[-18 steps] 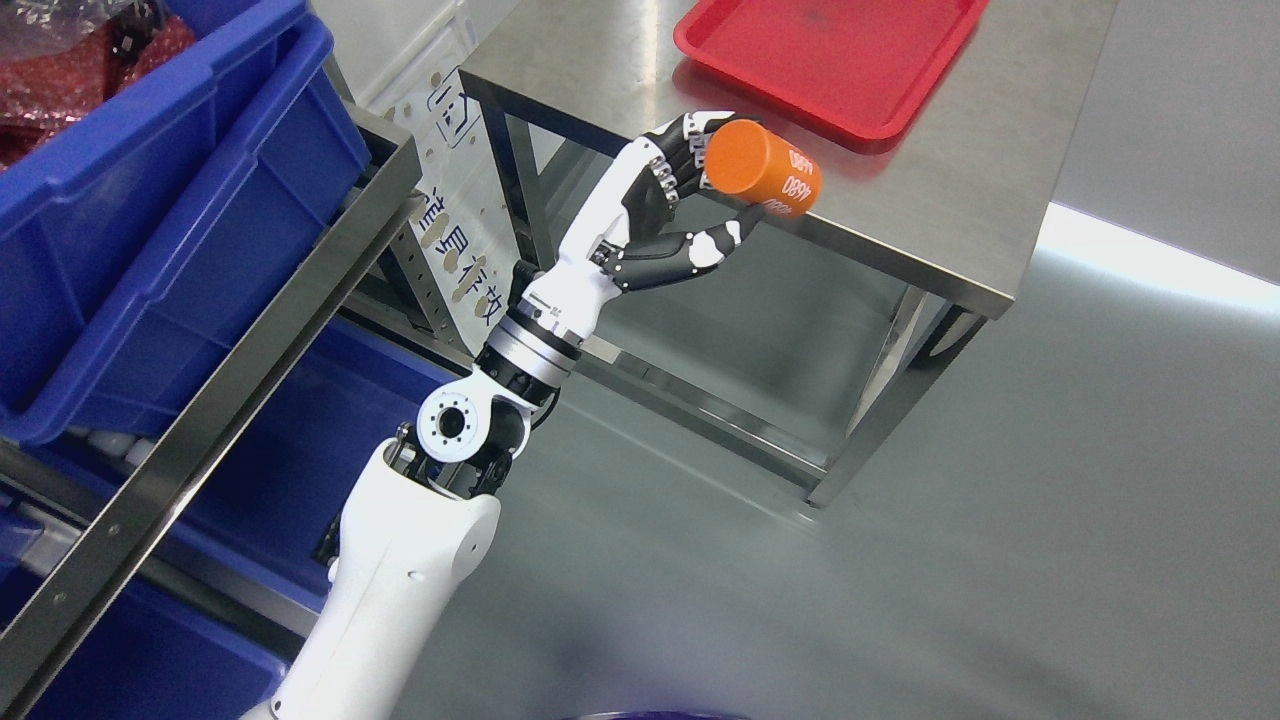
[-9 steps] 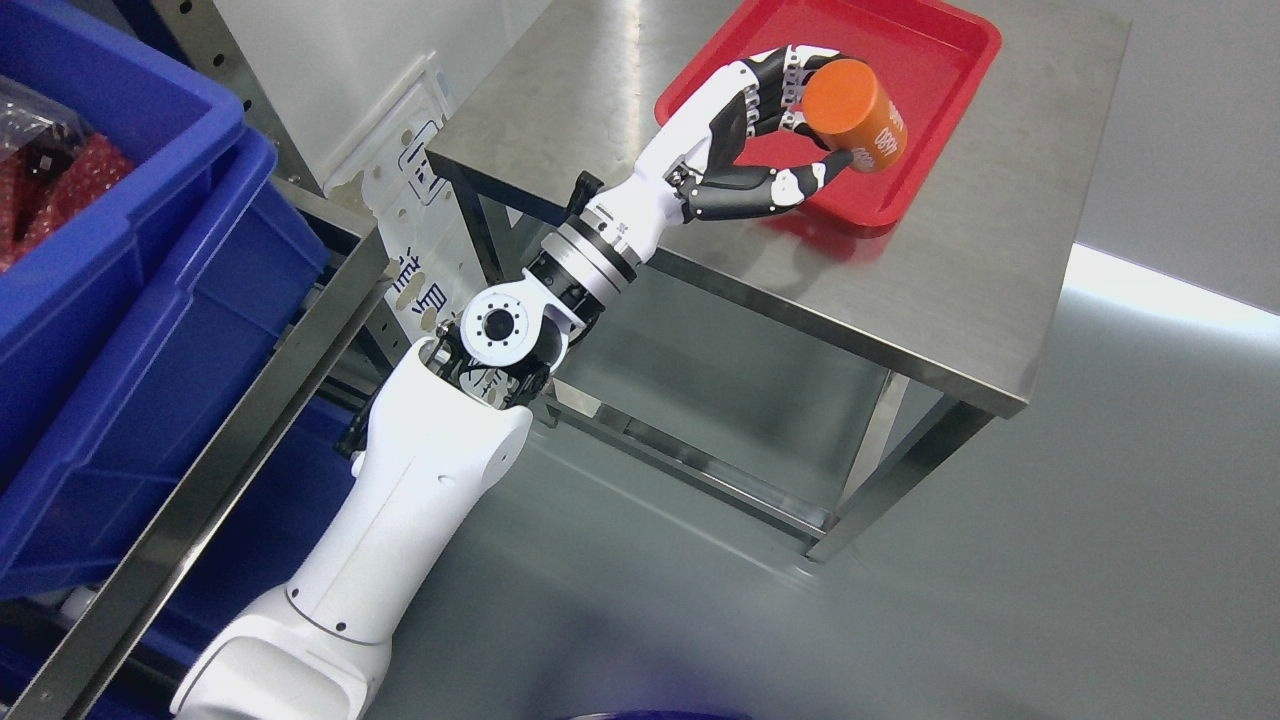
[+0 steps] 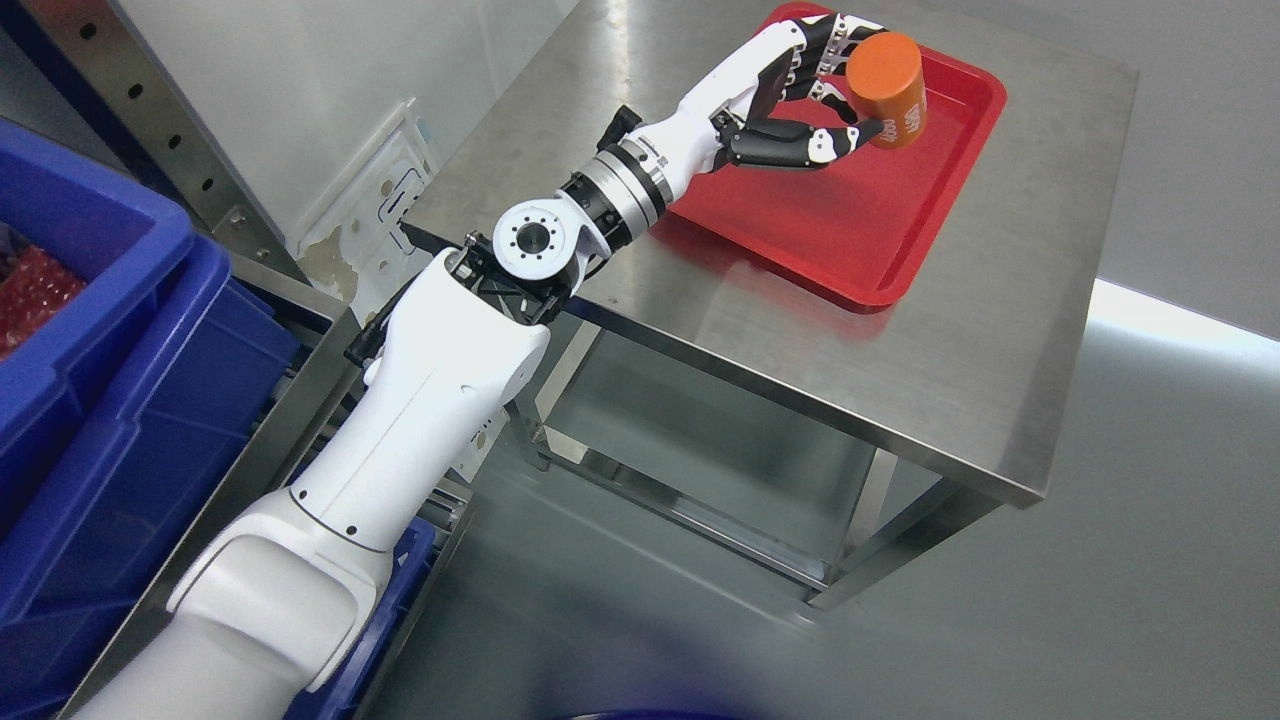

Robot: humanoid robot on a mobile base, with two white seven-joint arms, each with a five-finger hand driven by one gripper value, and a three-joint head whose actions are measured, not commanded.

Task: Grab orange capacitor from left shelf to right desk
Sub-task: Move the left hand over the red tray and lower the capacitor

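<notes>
My left hand [image 3: 835, 90] reaches out over the steel desk [image 3: 900, 340] at the upper right and is shut on the orange capacitor [image 3: 888, 75], a stubby orange cylinder with white print on its side. The capacitor hangs above the far part of the red tray [image 3: 850, 240] that lies on the desk. Thumb below and fingers above pinch it near its flat end. My right arm does not show.
Blue bins [image 3: 90, 380] sit on the metal shelf [image 3: 250, 470] at the left, one holding red packets [image 3: 30, 300]. A white placard [image 3: 370, 220] leans to the left of the desk. Grey floor lies at the lower right.
The desk and the red tray have slid down in my view. My left arm has stretched further, carrying the capacitor from the desk's near edge to above the red tray.
</notes>
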